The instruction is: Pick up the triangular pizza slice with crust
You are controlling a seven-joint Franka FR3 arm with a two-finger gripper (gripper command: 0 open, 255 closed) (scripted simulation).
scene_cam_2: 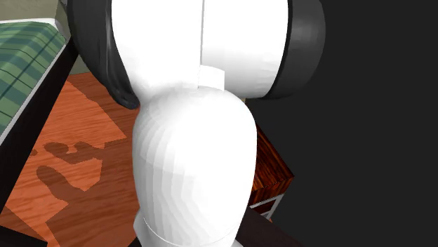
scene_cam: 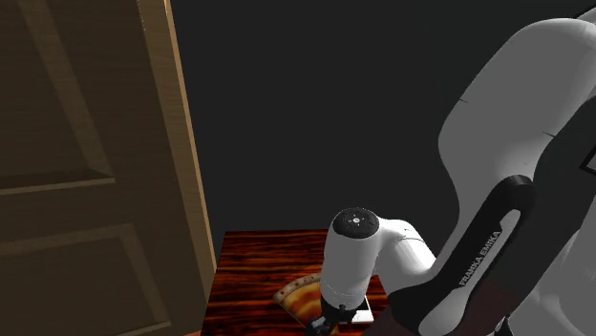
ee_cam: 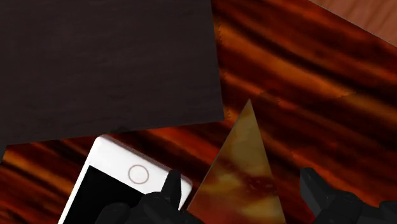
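Released, the claw [ee_cam: 243, 191] straddles the pizza slice [ee_cam: 245, 156], its long axis (tip first) pointing away from it.

White arm link [scene_cam_2: 193, 161] close up at centre, dark joint [scene_cam_2: 309, 42] above it. Orange wood floor [scene_cam_2: 70, 154] at left, shadows on it. Green checked bed [scene_cam_2: 24, 56] upper left. Dark-red bench [scene_cam_2: 270, 168] corner beside arm. Dark wall [scene_cam_2: 365, 126] right.

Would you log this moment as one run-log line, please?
phase: pre-grasp | gripper: black two-finger gripper open, straddling triangular orange-brown pizza slice | slice: flat on dark red wooden table | nearby: white smartphone
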